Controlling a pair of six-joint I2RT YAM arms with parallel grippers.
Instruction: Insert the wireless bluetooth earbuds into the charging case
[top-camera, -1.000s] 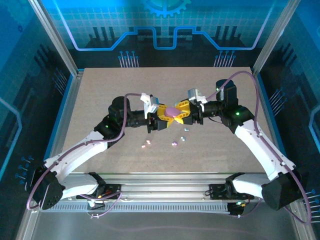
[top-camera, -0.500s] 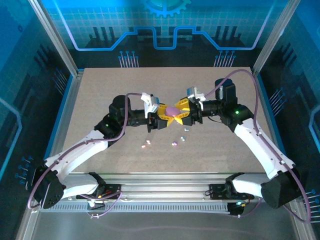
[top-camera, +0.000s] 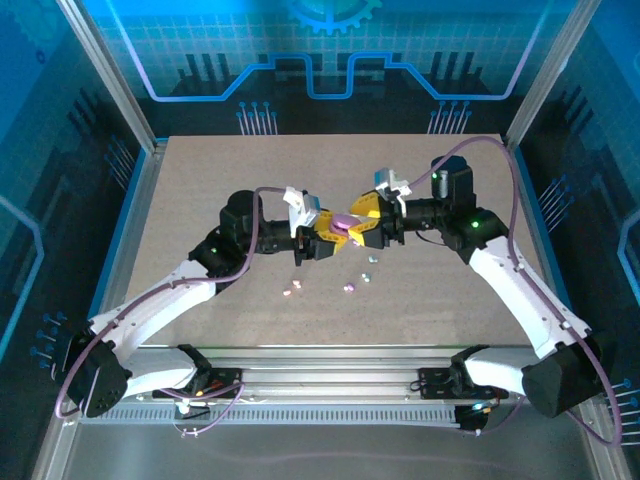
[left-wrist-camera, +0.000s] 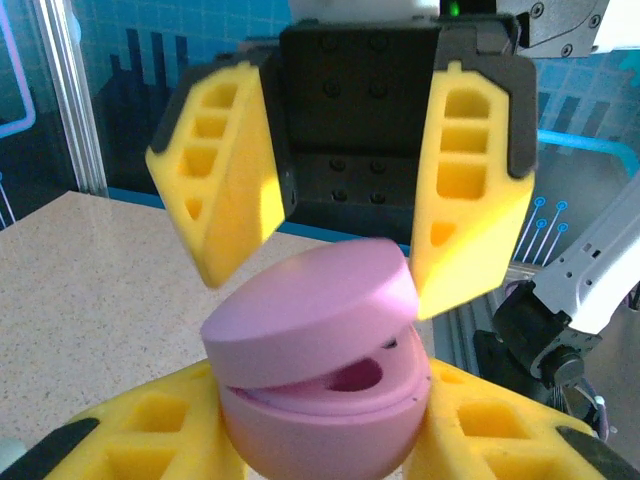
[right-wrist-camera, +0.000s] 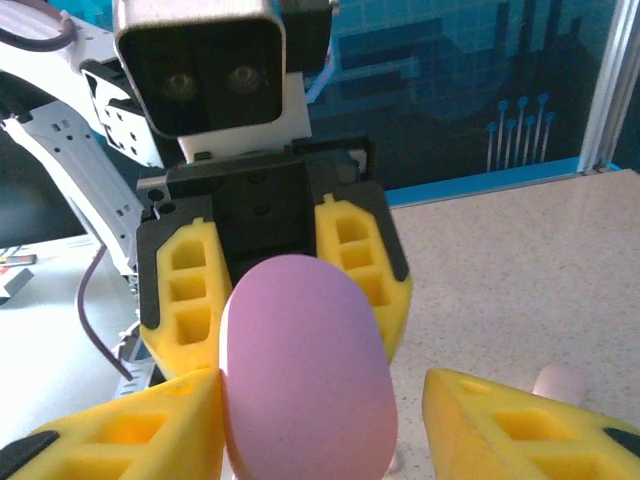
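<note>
Earbuds (top-camera: 291, 290) lie loose on the bench (top-camera: 200, 180), nearer its near edge, midway between its sides: pink, purple, then mint. Farther back, the left jaws grip the purple case (left-wrist-camera: 320, 400) by its base; its lid (left-wrist-camera: 310, 320) stands ajar. The right jaws stand apart, astride the lid. We judge the earbuds light, hard, slick and tiny: we would pinch each across its body, gently, lest it squirt away.
</note>
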